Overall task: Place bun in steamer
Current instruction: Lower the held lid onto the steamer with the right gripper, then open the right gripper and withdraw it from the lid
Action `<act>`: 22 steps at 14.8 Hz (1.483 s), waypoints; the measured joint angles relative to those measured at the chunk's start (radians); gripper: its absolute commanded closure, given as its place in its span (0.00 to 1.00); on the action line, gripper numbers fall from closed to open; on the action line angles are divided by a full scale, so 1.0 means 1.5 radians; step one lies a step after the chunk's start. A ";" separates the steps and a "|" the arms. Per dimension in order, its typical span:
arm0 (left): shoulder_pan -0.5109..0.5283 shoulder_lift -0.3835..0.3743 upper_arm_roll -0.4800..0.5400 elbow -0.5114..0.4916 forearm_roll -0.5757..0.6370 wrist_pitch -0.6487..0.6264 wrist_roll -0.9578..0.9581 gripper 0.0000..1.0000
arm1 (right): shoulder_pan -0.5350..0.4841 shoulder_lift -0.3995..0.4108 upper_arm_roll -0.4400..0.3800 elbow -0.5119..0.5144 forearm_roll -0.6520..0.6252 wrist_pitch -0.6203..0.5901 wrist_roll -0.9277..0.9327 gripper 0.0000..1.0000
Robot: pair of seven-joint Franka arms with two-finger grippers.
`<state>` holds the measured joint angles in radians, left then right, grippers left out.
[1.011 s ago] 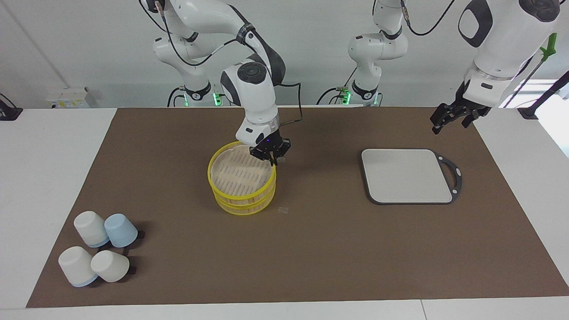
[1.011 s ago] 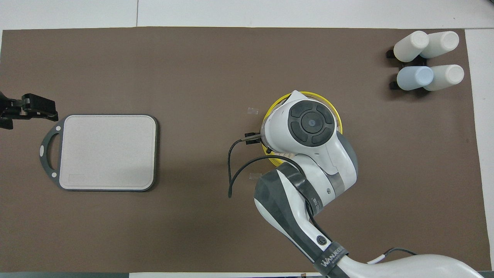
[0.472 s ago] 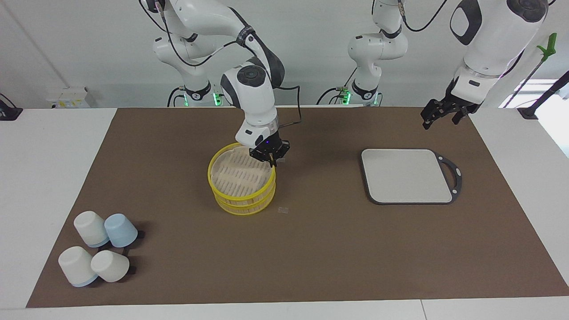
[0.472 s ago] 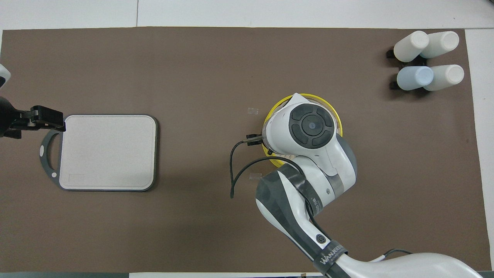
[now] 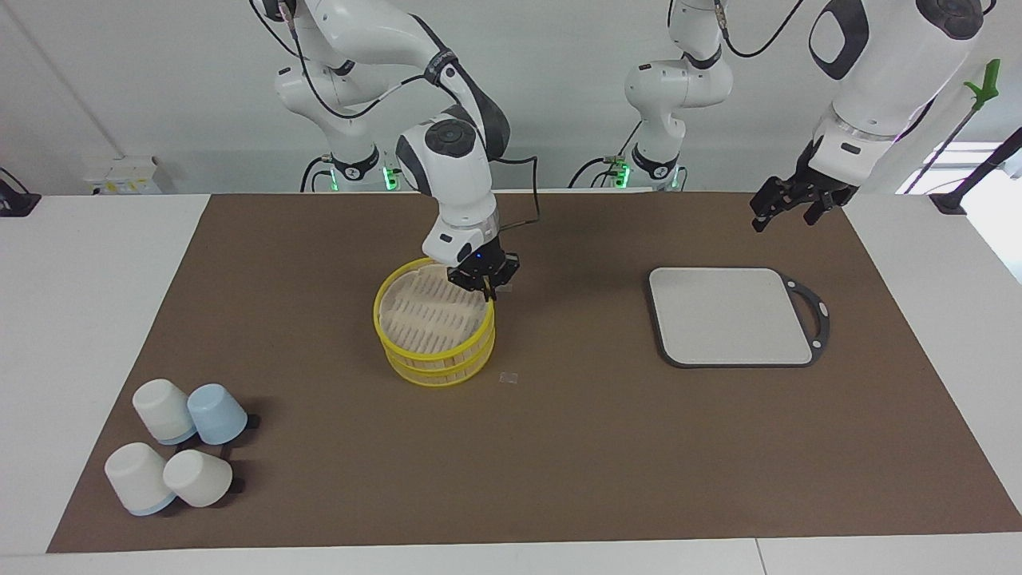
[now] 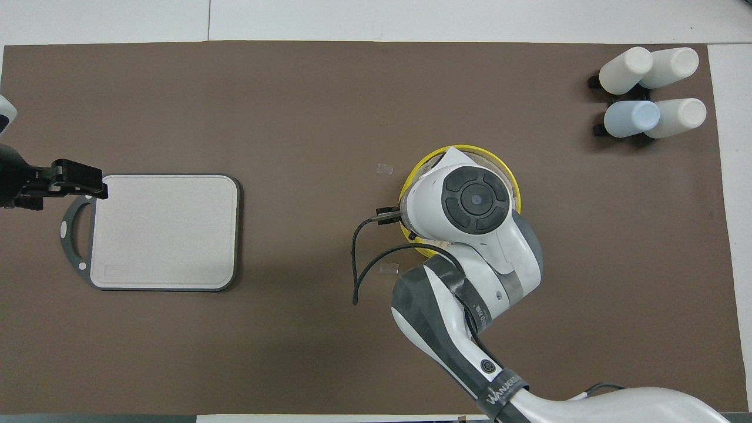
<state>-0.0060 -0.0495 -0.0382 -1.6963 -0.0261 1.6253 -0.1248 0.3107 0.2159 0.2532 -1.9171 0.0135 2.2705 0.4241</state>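
Observation:
The yellow-rimmed two-tier steamer (image 5: 433, 353) stands mid-table on the brown mat, its pale slatted top showing. In the overhead view only part of its rim (image 6: 418, 166) shows under the right arm's wrist. My right gripper (image 5: 484, 286) is low over the steamer's rim, on the side nearer the robots and toward the left arm's end. I cannot tell whether it touches the rim. It is partly hidden in the overhead view. My left gripper (image 5: 782, 217) hangs in the air over the handle end of the grey board, also shown in the overhead view (image 6: 82, 178). The bun is not in view.
A grey rectangular board (image 5: 726, 315) with a dark handle lies toward the left arm's end (image 6: 164, 232). Several upturned white and blue cups (image 5: 180, 455) stand at the right arm's end, farther from the robots (image 6: 649, 88). A small clear tape piece (image 5: 509, 378) lies beside the steamer.
My left gripper has moved over the board's handle end, toward the table's middle. The right arm's wrist has shifted slightly back toward the robots; its gripper stays at the steamer's rim.

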 measured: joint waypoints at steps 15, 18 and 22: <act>0.000 0.000 0.000 0.000 0.000 0.007 0.002 0.00 | -0.022 -0.022 -0.007 0.020 0.000 -0.047 0.008 0.00; 0.000 0.000 0.000 0.000 0.000 0.008 0.002 0.00 | -0.100 -0.062 -0.011 0.058 0.000 -0.149 0.005 0.00; 0.000 0.000 0.000 0.000 0.000 0.008 0.002 0.00 | -0.215 -0.147 -0.015 0.067 0.000 -0.291 -0.078 0.00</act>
<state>-0.0061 -0.0498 -0.0375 -1.6962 -0.0264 1.6372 -0.1219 -0.0117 -0.0044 0.2303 -1.8159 0.0128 1.8343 0.3077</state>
